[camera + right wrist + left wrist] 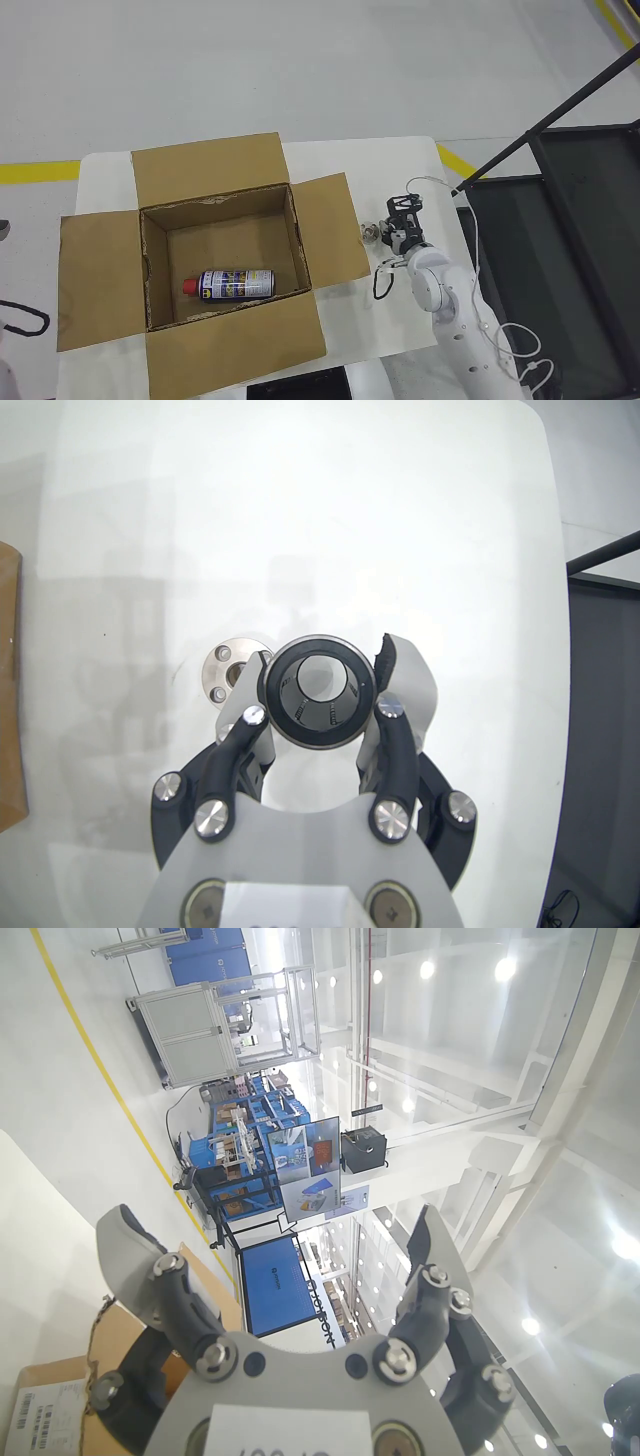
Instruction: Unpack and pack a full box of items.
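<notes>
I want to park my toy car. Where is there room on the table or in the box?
Free: the table strip between the box's right flap and the table's right edge, beyond the right arm. Also the box floor on the far side of the spray can. Crowded: where that arm's jaws hold a metal tube.

We see a pale grey floor [300,60] crossed by a yellow line [35,171]. On it stands a white table [400,160] with a black rack [570,220] just beside. Overhead, round ceiling lights [505,969] glare. Blue shelving [205,1150], a screen [305,1163] and a framed cabinet [190,1038] stand far off.
</notes>
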Robot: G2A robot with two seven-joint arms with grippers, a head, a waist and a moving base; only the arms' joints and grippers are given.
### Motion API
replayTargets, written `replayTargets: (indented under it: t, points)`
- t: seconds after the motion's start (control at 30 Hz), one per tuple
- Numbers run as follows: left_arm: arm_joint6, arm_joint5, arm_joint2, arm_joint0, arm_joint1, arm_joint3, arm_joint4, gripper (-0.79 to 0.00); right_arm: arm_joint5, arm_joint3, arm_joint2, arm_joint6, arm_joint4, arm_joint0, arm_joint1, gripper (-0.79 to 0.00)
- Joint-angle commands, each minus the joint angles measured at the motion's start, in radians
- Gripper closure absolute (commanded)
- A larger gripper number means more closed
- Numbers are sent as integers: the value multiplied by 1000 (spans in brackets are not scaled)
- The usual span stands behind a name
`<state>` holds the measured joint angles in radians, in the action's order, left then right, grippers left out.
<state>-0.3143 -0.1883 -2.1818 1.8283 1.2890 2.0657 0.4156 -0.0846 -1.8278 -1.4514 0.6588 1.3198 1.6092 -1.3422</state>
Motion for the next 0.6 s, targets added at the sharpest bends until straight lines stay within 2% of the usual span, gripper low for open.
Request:
replayTargets:
  t: [0.0,0.43,0.57]
  points:
    - [0,0,0,0,0,0,0,-785,-2,4,2,2,0,-3,0,0]
    - [0,0,0,0,0,0,0,-785,-10,28,18,-4,-14,-11,0,0]
    - [0,0,0,0,0,0,0,-785,-12,35,23,-8,-19,-12,0,-28]
